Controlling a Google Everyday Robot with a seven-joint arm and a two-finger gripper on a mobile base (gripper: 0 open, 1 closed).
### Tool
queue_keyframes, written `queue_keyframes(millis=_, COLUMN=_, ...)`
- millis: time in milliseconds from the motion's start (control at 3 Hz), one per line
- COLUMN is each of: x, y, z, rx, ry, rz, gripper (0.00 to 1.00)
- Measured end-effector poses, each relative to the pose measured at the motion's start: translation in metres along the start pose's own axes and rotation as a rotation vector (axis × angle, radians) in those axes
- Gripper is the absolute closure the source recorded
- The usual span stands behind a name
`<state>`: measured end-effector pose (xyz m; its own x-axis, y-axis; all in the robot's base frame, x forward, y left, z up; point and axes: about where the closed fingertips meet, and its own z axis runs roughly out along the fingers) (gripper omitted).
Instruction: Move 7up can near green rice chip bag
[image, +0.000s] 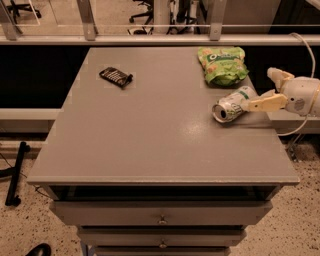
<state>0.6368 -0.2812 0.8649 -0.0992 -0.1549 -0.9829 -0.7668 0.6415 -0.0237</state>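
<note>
The 7up can (231, 105) lies on its side on the grey table (150, 145) near the right edge, its silver top facing left towards the camera. The green rice chip bag (222, 64) lies just behind it at the back right, a small gap between them. My gripper (259, 89) reaches in from the right at the can's rear end. It is open. The near finger (265, 103) lies along the can's side and the far finger (278, 76) stands clear of the can, beside the bag.
A small flat dark object (116, 77) lies at the back left of the table. Drawers (161, 215) are under the tabletop. A rail with posts (150, 25) runs behind the table. A white cable (305, 50) loops by the arm at the right.
</note>
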Motion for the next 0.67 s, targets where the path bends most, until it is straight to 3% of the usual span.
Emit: queue_keyframes(millis=667, x=-0.011, y=-0.011, z=-0.029, rx=0.055, ry=0.000, rz=-0.040, gripper=0.00)
